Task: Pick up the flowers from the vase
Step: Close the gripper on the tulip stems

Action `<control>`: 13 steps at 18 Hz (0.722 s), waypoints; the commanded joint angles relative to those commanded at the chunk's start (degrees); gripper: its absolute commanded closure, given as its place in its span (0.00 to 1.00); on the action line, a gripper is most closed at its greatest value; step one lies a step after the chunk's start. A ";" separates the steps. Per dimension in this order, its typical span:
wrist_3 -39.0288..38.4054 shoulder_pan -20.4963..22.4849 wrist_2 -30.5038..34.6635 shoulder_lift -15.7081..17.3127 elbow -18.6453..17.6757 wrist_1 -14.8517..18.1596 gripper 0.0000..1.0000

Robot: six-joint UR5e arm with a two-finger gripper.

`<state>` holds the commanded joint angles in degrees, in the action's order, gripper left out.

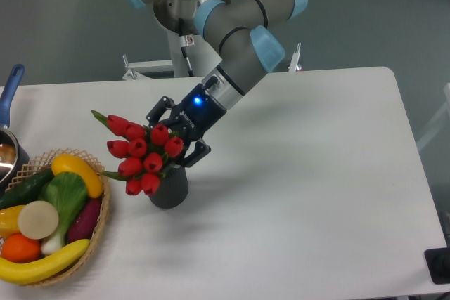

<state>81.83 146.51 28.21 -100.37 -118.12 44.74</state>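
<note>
The flowers (140, 154) are sitting in the vase (169, 185), which is standing on the white desk (302, 173) just right of the wicker basket (103, 210) of toy fruit. The bunch is leaning up and to the left, far wider than the vase that is carrying it.

The main risk is that the jaws are closing on red buds rather than on the stems beneath, which would crush or shed heads, or let the bunch slip free on the lift. A second risk is the vase tipping or being dragged: it is small, the load is lopsided, and any sideways pull while the stems are binding inside could topple it toward the basket.

The arm is reaching down from the upper right, its forearm slanting down-left, with the gripper (174, 135) pressing into the right side of the bunch just above the vase rim. The jaws are spread moderately, straddling the rightmost buds, though the flowers are hiding the fingertips, so whether anything is being pinched already is unclear; they look short of clamped.
</note>
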 joint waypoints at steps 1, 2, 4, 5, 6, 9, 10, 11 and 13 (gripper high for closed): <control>0.00 0.09 0.00 -0.09 0.00 0.00 0.55; 0.00 0.09 0.00 -0.09 0.09 0.00 0.56; -0.09 0.18 0.00 -0.09 0.09 0.00 0.64; -0.09 0.18 -0.09 -0.09 0.09 0.00 0.64; -0.09 0.26 -0.09 -0.09 0.09 0.00 0.64; -0.09 0.44 -0.09 -0.09 0.09 0.00 0.67; -0.09 0.61 -0.09 -0.09 0.09 0.00 0.67; -0.09 0.79 -0.09 0.00 0.09 0.00 0.67; -0.18 0.88 -0.35 0.00 0.09 0.00 0.67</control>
<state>81.65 147.39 27.86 -100.37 -118.04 44.74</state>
